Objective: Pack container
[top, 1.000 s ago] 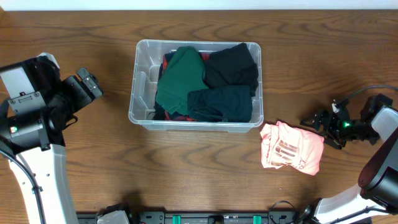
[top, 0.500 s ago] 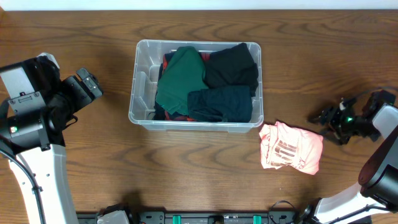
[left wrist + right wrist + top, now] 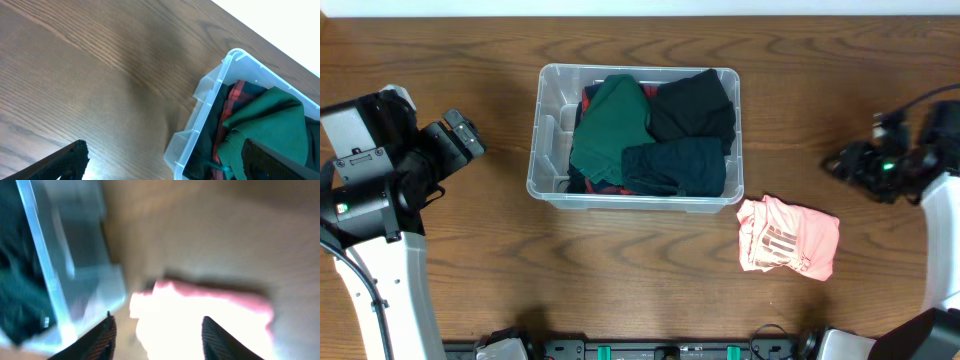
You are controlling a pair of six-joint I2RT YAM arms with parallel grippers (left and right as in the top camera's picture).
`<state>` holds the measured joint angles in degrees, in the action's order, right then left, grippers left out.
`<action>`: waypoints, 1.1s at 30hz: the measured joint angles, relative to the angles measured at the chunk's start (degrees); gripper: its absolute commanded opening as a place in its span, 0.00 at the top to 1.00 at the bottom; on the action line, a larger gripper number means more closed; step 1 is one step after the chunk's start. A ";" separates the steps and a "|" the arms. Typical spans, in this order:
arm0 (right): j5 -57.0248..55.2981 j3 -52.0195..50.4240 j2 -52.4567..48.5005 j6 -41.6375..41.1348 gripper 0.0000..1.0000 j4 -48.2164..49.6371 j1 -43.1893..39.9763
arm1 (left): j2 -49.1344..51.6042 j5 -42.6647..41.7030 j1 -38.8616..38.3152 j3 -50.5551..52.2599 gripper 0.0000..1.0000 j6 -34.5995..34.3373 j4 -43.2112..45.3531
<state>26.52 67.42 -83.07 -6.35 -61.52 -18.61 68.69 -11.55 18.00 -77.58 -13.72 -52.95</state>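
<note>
1. The only print in view is a dark block of bars on the pink shirt [image 3: 788, 236]. It is too small in the overhead view and too blurred in the right wrist view to read as letters.
2. The container [image 3: 547, 140] is a clear, colourless plastic bin. It is rectangular with rounded corners and a thick rim, and its walls have stepped ribs [image 3: 200, 122].
3. It sits on the brown wooden tabletop [image 3: 820, 80], a little toward 12 o'clock from the middle in the overhead view, with its long sides running 9 to 3 o'clock.
4. Folded clothes fill it. A green garment [image 3: 610, 125] lies at the 9 o'clock side and a black one [image 3: 692, 105] toward 2 o'clock. A dark teal one [image 3: 678, 166] lies toward 5 o'clock. A strip of red plaid cloth [image 3: 590, 97] shows under the green.
5. The pink shirt lies crumpled on the tabletop at about 4 o'clock from the container, just beside its corner and outside it.
6. The left fingers [image 3: 70, 160] are spread wide with nothing between them. They are at 9 o'clock from the container, well apart from it.
7. The right fingers [image 3: 102, 340] are also parted and empty. They are at 3 o'clock from the container and at about 1 o'clock from the pink shirt, clear of both.
</note>
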 measured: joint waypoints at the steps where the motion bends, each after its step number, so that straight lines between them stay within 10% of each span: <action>1: -0.61 -0.59 -0.09 -0.02 0.51 -1.27 1.60 | 0.00 -0.02 0.00 0.00 0.02 0.00 0.00; 21: -14.75 -29.62 0.26 -12.70 0.49 32.24 13.18 | 0.00 0.00 0.00 0.00 0.02 0.00 0.00; 33: -21.35 -30.42 -0.66 -7.32 0.21 60.89 13.09 | 0.00 0.00 0.00 0.00 0.02 0.00 0.00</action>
<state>5.17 36.99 -83.72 -13.67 -0.62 -5.52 68.69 -11.55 18.00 -77.58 -13.72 -52.95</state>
